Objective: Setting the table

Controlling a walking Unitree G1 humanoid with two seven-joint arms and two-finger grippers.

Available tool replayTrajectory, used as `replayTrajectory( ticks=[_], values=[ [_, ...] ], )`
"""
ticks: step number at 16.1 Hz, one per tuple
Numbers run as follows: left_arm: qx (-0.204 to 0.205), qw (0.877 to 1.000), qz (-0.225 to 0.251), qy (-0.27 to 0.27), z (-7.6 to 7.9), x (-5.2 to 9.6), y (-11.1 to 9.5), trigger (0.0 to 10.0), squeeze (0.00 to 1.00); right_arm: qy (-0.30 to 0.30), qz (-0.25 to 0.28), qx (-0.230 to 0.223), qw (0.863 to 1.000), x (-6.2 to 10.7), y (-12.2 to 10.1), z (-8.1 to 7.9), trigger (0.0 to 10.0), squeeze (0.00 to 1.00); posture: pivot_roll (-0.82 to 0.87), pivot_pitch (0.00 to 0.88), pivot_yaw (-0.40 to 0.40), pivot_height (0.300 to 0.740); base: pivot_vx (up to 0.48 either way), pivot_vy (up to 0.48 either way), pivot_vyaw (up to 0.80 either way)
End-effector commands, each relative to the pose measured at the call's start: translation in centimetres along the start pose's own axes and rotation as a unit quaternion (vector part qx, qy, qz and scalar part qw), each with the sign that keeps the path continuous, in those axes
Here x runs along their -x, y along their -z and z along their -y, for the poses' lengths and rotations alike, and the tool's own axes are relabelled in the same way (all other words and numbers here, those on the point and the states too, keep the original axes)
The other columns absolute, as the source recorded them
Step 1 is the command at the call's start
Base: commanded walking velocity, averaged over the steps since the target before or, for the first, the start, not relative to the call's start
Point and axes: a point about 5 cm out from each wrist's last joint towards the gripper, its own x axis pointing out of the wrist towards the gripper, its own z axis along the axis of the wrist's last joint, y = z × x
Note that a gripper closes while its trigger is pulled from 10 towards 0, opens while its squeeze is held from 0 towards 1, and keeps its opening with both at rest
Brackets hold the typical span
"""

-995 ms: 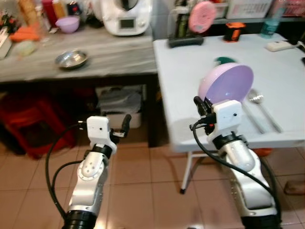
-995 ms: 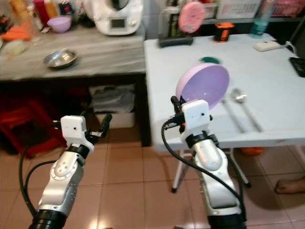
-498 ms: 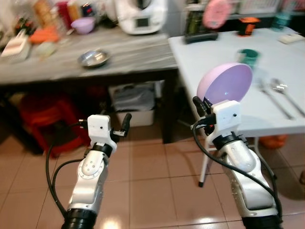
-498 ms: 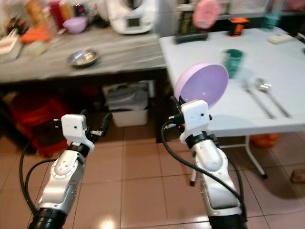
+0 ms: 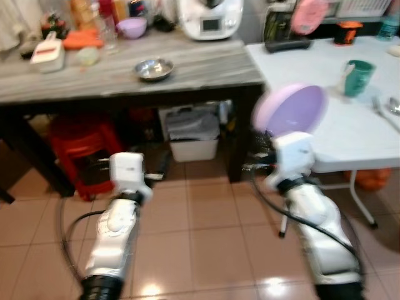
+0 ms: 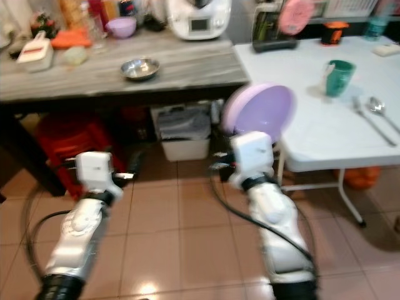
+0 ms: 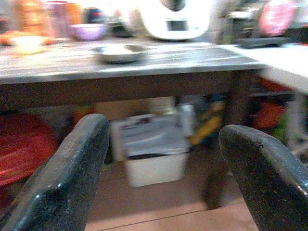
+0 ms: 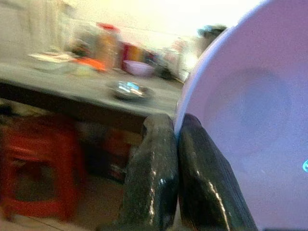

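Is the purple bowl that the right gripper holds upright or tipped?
Tipped. The purple bowl stands on edge, its hollow facing the camera, rim pinched by the right gripper fingers.

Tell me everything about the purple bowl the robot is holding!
The purple bowl is pale lilac, smooth and round, and looks like plastic. Nothing is inside it. It stands tipped up on its edge, its hollow side facing the camera. The right gripper pinches its rim between two black fingers pressed together. It is up in the air, in front of the white table, not resting on anything. The picture is a bit blurry.
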Motion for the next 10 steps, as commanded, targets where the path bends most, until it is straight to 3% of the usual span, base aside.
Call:
replayTrajectory(
  ticks=[1, 5, 10],
  values=[
    [-0.002, 1.0, 0.003, 0.003, 0.23, -0.08, -0.11, 10.0, 0.0, 0.005, 0.008, 0.011, 1.0, 0.11, -0.44, 0.58, 10.0, 0.0, -0.08, 0.07, 0.052, 0.74, 0.0, 0.401, 0.0],
    [-0.003, 1.0, 0.002, 0.002, 0.28, -0.06, -0.07, 10.0, 0.0, 0.004, 0.009, 0.01, 1.0, 0.2, -0.46, 0.57, 10.0, 0.0, -0.08, 0.077, 0.053, 0.74, 0.0, 0.408, 0.0],
    [-0.015, 1.0, 0.011, 0.021, 0.37, 0.05, -0.31, 10.0, 0.0, 0.0, 0.013, 0.005, 1.0, 0.32, -0.56, 0.41, 10.0, 0.0, -0.08, 0.078, 0.056, 0.74, 0.0, 0.0, 0.0]
  ],
)
